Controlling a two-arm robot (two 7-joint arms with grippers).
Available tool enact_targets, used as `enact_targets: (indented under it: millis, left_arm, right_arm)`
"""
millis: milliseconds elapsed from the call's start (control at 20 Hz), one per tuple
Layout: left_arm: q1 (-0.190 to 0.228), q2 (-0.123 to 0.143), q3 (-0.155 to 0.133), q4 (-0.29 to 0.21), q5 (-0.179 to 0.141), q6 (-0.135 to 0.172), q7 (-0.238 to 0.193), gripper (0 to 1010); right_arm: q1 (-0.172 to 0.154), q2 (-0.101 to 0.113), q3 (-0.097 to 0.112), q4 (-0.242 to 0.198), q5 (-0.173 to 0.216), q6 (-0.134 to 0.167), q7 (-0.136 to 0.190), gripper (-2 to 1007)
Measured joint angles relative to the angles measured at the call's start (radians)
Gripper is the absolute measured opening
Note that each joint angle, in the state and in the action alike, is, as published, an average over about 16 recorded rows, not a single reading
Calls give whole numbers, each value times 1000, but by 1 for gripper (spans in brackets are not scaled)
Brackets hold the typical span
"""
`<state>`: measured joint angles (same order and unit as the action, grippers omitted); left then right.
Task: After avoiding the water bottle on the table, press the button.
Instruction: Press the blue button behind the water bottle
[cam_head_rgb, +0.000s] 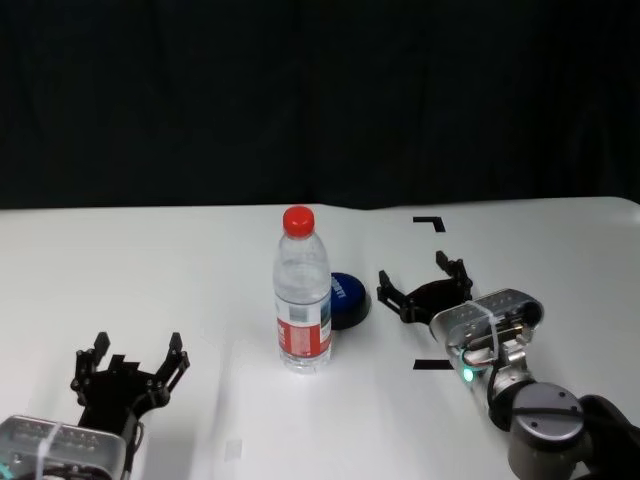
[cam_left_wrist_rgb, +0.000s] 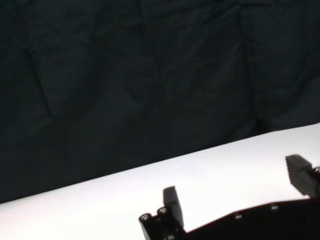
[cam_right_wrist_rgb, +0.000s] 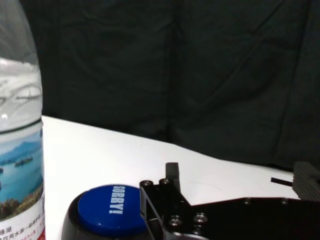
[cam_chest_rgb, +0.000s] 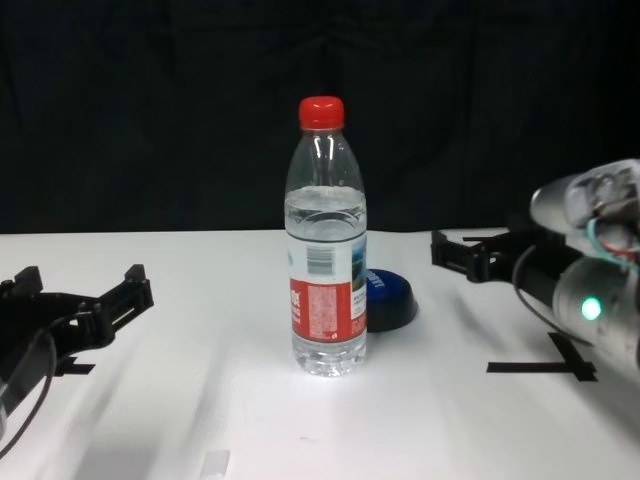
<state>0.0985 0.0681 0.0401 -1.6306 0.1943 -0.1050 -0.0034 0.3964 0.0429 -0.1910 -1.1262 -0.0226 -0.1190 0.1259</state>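
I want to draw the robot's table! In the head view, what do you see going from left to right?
Left claw → water bottle → button → right claw, all on the white table.

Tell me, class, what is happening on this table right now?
A two-armed robot is set to press the button while steering clear of the bottle, which stands upright in front of the button. The right end effector, fingers open, is just to the right of the button and not yet touching it. The left end effector, also open, sits idle near the table's front left.
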Motion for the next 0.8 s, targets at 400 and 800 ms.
enact_targets:
  millis: [400, 800]
  left_arm:
    - [0, 0, 0, 0, 0, 0, 0, 1009]
    - [0, 0, 0, 0, 0, 0, 0, 1009]
  right_arm:
    - [94, -17, -7, 134, -1, -21, 13, 1003]
    - [170, -32, -14, 239, 9, -39, 33, 1003]
